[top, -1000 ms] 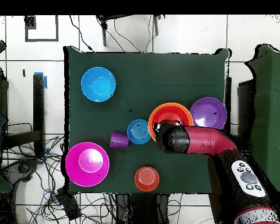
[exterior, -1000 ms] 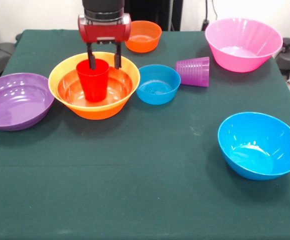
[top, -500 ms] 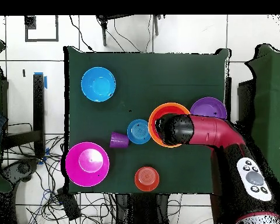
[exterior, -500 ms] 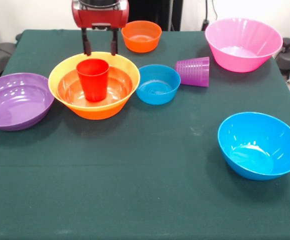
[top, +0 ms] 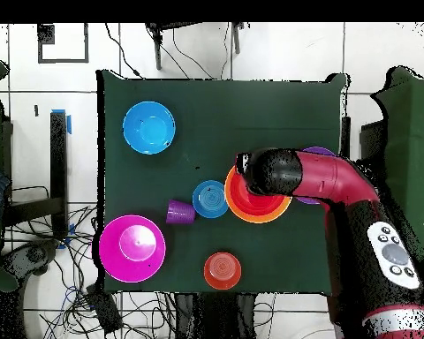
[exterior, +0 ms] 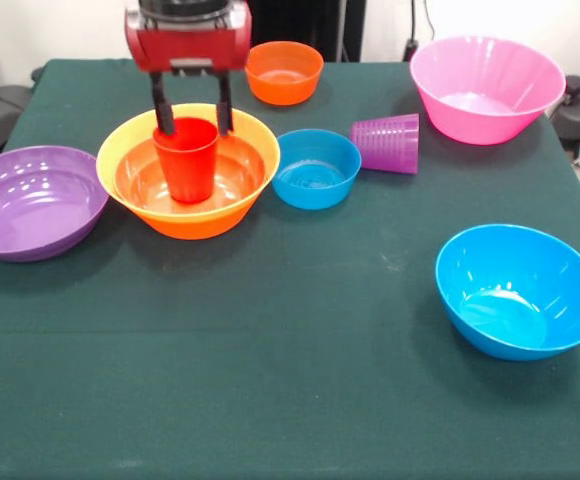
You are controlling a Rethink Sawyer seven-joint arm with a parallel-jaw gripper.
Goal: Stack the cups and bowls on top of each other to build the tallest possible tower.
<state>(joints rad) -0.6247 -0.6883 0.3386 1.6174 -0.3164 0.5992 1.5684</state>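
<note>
The tower is a large orange bowl (exterior: 187, 175) (top: 251, 206) with a shallow red-orange bowl (exterior: 140, 180) nested in it and a red cup (exterior: 187, 160) standing upright inside. My gripper (exterior: 192, 115) hangs open above the cup and nearer the front camera, gripping nothing. In the overhead view the arm's head covers the gripper and the cup. A purple cup (exterior: 387, 143) (top: 180, 212) lies on its side beside the small blue bowl (exterior: 316, 168) (top: 209, 199).
A purple bowl (exterior: 32, 203) sits left of the tower, a small orange bowl (exterior: 284, 72) (top: 222, 270) behind it. A big pink bowl (exterior: 486, 88) (top: 132, 248) is at the far right, and a big blue bowl (exterior: 520, 290) (top: 148, 126) at the near right.
The open gripper rose, then shifted left and toward the front camera. The cup stays upright in the bowls.
</note>
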